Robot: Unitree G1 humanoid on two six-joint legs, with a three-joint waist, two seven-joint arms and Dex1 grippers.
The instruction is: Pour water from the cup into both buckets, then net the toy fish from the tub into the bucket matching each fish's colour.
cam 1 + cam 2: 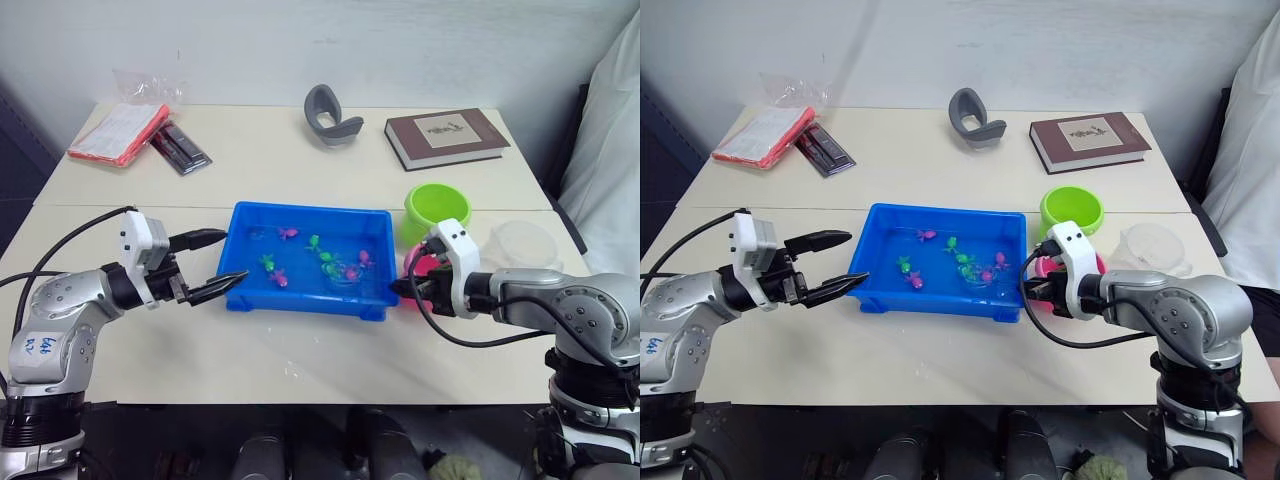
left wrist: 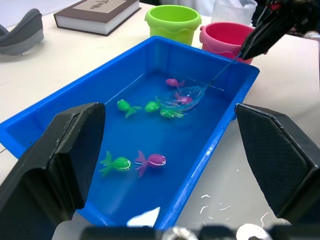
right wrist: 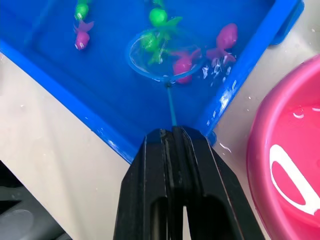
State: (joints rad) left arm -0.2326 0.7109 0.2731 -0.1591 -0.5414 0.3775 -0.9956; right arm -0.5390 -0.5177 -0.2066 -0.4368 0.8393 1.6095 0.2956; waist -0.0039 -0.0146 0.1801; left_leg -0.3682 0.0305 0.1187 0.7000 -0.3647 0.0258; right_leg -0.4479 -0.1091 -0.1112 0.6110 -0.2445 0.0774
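The blue tub (image 1: 305, 302) sits mid-table with several green and pink toy fish (image 2: 150, 160) in shallow water. My right gripper (image 3: 172, 142) is shut on the thin handle of the net, at the tub's right front corner. The net's light blue hoop (image 3: 167, 60) lies in the water around a pink fish (image 3: 184, 65) and touches a green one. The pink bucket (image 3: 290, 175) is just right of that gripper, the green bucket (image 1: 437, 210) stands behind it, and the clear cup (image 1: 520, 245) is to their right. My left gripper (image 1: 232, 256) is open at the tub's left edge, holding nothing.
At the back of the table lie a brown book (image 1: 445, 135), a grey curved object (image 1: 330, 115), a red packet (image 1: 120, 132) and a black flat item (image 1: 180, 148). A person in white (image 1: 605, 130) is at the right edge.
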